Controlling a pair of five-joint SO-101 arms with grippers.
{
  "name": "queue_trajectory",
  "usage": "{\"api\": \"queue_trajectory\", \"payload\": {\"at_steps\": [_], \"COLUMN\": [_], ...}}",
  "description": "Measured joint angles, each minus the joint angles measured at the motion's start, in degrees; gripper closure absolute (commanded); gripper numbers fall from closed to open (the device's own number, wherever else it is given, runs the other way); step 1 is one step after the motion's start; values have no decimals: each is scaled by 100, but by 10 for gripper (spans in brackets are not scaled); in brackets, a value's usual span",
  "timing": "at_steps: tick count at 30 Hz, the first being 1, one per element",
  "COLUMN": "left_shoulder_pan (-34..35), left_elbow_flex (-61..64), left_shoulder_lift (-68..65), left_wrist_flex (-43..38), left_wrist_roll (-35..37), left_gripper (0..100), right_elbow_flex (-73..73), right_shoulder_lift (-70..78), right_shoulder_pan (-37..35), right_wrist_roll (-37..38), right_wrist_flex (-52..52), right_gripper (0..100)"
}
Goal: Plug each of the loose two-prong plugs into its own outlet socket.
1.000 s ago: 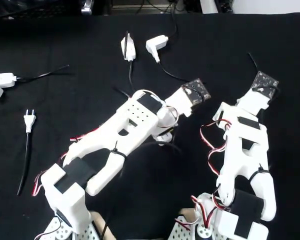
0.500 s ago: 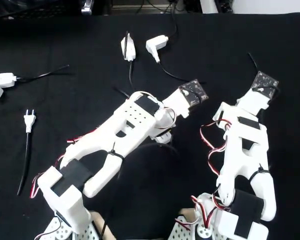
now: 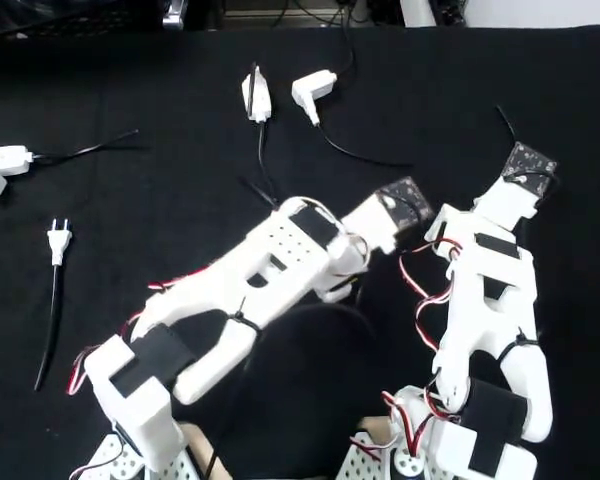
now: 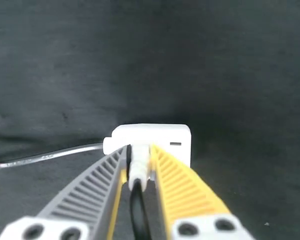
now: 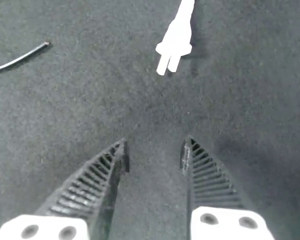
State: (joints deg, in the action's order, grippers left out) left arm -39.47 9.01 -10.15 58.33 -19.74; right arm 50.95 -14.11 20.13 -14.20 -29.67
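Left end effector (image 4: 139, 151) grasping plug (image 4: 138, 171) | prongs hidden at socket (image 4: 157, 137) | right end effector (image 5: 155, 144) released

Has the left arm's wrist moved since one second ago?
Yes. The left wrist moved right and a little toward the front, closer to the right arm.

A black cloth (image 3: 540, 90) spreads beneath everything here.
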Motion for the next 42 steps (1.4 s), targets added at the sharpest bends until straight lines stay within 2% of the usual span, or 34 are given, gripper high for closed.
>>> {"api": "queue_trajectory", "payload": {"at_steps": [11,19,27,38,42], "left_shoulder_pan": [26,176,79,0,-18], "left_elbow_flex": [123,703,1530,1697,1705], "left_shoulder_lift": [18,141,299,325,325], "left_wrist_flex": [202,149,-642,-703,-703], "left_wrist_roll": [44,0,308,1240,1319], "left_gripper": [971,971,971,971,970], "right_elbow_flex": [0,0,0,0,0], "right_shoulder_lift": [0,0,0,0,0], "right_shoulder_pan": [0,0,0,0,0], "right_wrist_roll": [0,0,0,0,0], "right_wrist_flex": [0,0,0,0,0], "right_gripper": [815,815,815,815,812]}}
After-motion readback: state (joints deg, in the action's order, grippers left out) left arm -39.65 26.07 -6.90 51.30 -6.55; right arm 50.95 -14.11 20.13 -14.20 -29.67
